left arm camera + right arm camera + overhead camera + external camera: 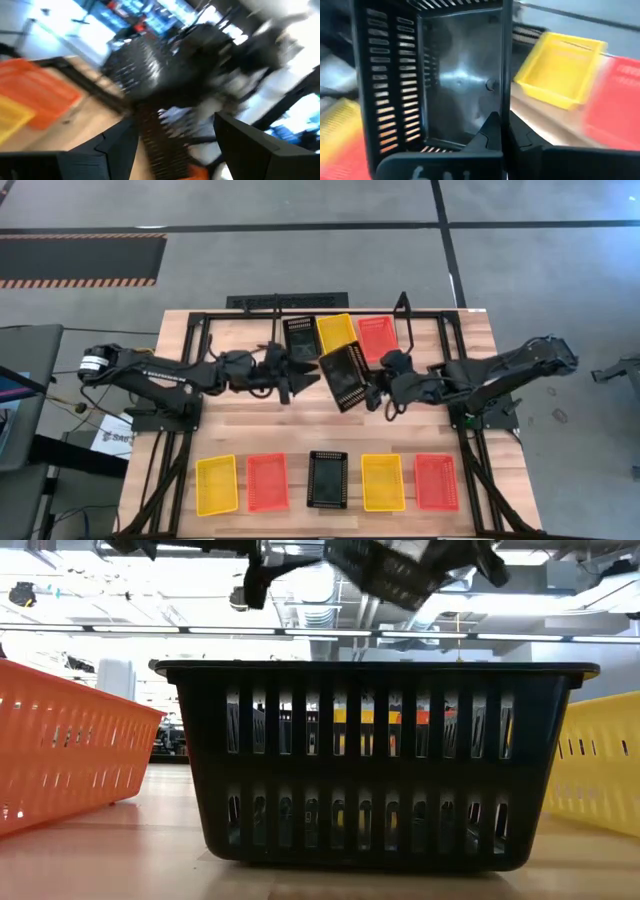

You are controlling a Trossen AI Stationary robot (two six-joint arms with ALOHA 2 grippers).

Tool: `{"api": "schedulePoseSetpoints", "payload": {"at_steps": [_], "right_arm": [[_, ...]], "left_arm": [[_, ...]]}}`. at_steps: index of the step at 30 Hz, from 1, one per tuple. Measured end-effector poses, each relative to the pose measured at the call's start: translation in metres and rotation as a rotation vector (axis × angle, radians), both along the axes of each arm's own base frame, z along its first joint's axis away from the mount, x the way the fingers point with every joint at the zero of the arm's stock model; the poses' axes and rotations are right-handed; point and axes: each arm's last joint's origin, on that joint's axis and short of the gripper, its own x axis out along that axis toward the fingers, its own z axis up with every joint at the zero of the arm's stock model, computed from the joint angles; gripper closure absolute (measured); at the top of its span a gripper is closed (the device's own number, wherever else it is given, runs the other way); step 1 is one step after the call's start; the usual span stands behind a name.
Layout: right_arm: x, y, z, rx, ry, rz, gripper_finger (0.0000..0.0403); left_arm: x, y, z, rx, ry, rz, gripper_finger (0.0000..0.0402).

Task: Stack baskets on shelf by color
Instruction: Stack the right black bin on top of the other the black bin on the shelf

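A black slotted plastic basket hangs tilted above the pale wood-plank tabletop. Along the near edge lie slotted plastic baskets coloured yellow, red-orange, black, yellow and red-orange. On the black metal-rod shelf sit black, yellow and red-orange baskets.

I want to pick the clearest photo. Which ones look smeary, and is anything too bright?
Left wrist view: heavily smeared; the black basket and everything around it streak. Right wrist view: the held black basket is sharp, but the yellow basket behind it is blurry. Low view: the near black basket is crisp and dark against glaring ceiling lights. High view: evenly lit and clear.
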Motion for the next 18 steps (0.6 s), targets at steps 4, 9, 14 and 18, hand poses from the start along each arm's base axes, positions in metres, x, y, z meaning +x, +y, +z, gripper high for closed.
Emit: {"api": "schedulePoseSetpoints", "payload": {"at_steps": [4, 9, 14, 18], "right_arm": [[0.012, -0.008, -0.014, -0.085, 0.091, -0.053, 0.0398], [0.028, -0.020, -0.035, -0.216, 0.199, -0.158, 0.0398], [0.041, -0.028, -0.042, -0.265, 0.279, -0.210, 0.0398], [0.051, -0.030, -0.028, -0.300, 0.341, -0.196, 0.0398]], "left_arm": [[0.000, 0.004, 0.001, -0.056, -0.012, -0.029, 0.0159], [0.002, 0.006, -0.010, -0.089, 0.075, -0.006, 0.0159], [0.007, 0.009, -0.022, -0.113, 0.146, 0.010, 0.0159], [0.015, 0.012, -0.039, -0.137, 0.217, 0.045, 0.0159]]}}
